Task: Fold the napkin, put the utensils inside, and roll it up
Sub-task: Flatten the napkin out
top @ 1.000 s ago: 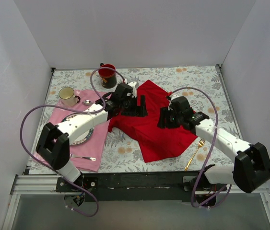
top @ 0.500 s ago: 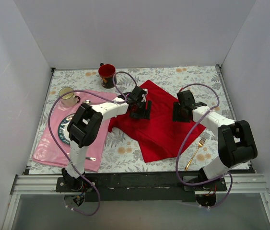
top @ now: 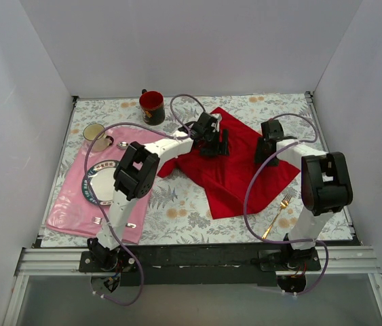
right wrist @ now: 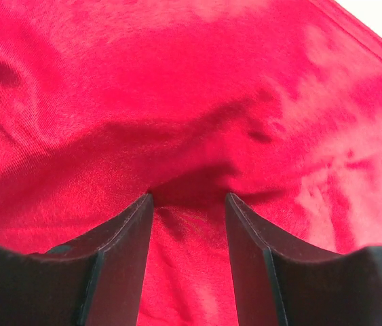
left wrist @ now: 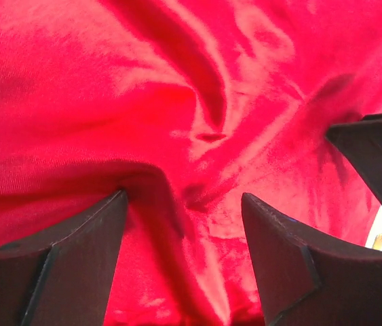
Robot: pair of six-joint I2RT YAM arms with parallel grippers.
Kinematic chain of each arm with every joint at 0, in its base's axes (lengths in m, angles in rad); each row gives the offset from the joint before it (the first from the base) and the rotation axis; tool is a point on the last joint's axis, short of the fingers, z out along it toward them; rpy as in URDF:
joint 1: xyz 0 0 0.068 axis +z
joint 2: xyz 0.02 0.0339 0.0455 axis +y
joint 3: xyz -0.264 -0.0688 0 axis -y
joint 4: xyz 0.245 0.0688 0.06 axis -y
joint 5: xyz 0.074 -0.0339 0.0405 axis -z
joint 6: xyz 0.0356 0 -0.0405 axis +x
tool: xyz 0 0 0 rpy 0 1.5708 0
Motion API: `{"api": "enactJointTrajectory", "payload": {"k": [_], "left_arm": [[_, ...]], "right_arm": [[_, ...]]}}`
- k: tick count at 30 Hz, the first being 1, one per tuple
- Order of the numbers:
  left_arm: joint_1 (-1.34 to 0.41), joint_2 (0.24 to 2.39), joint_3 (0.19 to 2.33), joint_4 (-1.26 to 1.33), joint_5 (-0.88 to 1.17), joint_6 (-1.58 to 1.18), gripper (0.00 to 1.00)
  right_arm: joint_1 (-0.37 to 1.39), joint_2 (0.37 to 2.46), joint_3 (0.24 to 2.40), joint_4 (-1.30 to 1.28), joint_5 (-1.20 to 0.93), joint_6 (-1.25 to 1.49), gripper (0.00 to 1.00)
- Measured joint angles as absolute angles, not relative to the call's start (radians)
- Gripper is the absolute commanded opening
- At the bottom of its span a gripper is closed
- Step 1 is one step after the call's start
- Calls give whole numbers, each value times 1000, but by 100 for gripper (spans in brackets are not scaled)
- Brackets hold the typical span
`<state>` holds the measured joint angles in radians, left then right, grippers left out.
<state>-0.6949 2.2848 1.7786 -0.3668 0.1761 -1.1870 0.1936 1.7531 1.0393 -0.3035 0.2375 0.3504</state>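
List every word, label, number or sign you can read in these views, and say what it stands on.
No text can be read in any view.
plate: the dark band round its rim may hold lettering, but it is too small and blurred to read.
napkin and red mug: no marks show.
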Motion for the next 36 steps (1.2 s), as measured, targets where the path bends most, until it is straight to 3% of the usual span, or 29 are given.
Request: {"api": "enactJointTrajectory", "payload": {"k": [6,11,14,21,27,36], "left_arm": [[-695,2467,2088,-438,203,-1171,73],[-694,2470,2156,-519,206,-1142,75],[-693,2363,2051,-522,212,-1142,75],[-690,1858,1610,-484,221,-1163,77],[-685,1535,1362,-432,206,-1184,78],[-677,1478,1221,-450,186,-1195,79]], "right_arm": [[95,1927,1262,-313,273,267,57],[97,1992,1433,-417,339,186,64],[167,1900,1418,-487,335,173,65],[370,1562,1197,-478,169,221,63],[388,1624,1110,-466,87,263,63],[416,1671,1031,-415,57,265,63]]}}
